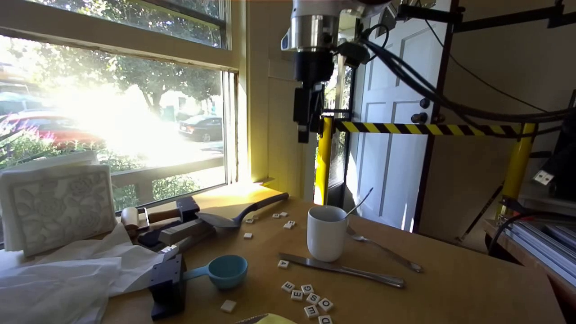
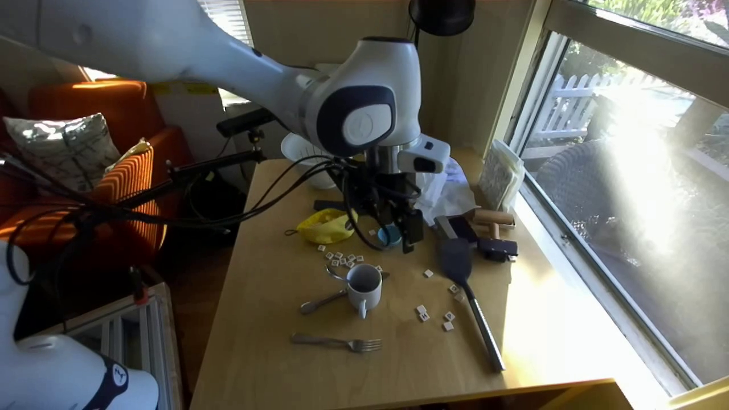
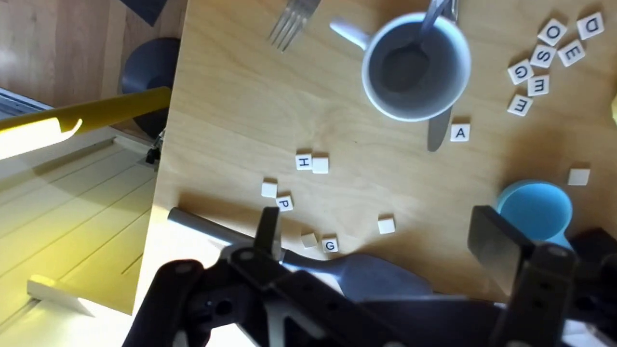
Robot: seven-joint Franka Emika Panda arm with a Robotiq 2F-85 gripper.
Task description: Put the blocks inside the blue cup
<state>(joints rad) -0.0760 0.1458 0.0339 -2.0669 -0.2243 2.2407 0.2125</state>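
The blocks are small white square tiles strewn over the table, some lettered and some blank side up. In the wrist view a lettered cluster lies beyond the mug, an A tile sits by the knife, and a blank tile shows between the fingers, down on the table. The blue cup, a low round scoop with a handle, stands upright; no tile shows inside it. My gripper is open and holds nothing. In both exterior views it hangs well above the table, pointing down.
A white mug holding a spoon stands mid-table, with a knife and fork near it. A dark spatula lies toward the window side. A yellow pouch, a roller and white paper also lie there.
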